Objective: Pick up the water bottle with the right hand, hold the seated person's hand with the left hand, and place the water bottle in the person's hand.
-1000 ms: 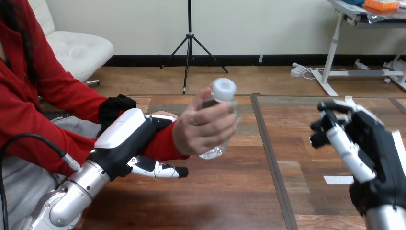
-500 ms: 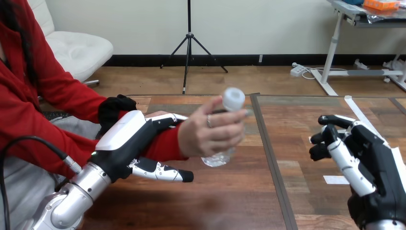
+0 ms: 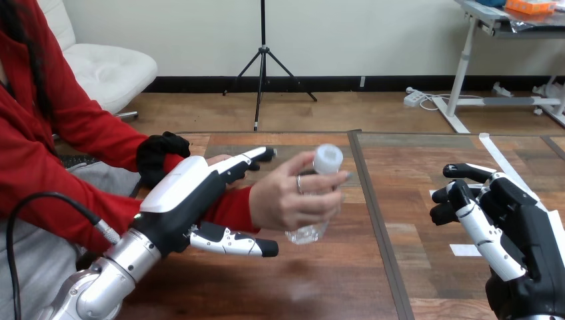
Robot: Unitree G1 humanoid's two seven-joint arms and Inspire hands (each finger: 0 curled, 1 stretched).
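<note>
The clear water bottle [image 3: 308, 231] with a white cap [image 3: 328, 159] is upright above the table, held in the person's hand [image 3: 283, 200], whose fingers wrap round its middle. My left hand [image 3: 180, 193] lies beside the person's red-sleeved wrist [image 3: 230, 207]. Its fingers [image 3: 250, 157] stretch straight over the far side and its thumb [image 3: 233, 244] points straight out below, so it is open. My right hand [image 3: 500, 220] hovers at the right, well apart from the bottle, with loosely bent fingers and nothing in it.
A dark seam [image 3: 373, 200] runs across the wooden table between the bottle and my right hand. A small white slip [image 3: 470, 250] lies on the table by my right hand. A white tape strip [image 3: 496, 157] runs beyond it. A black-covered shape [image 3: 160, 150] rests at the person's side.
The person's hand has carried the bottle lower and a little to the right. My left hand's fingers have straightened away from the wrist. My right hand has stayed nearly still.
</note>
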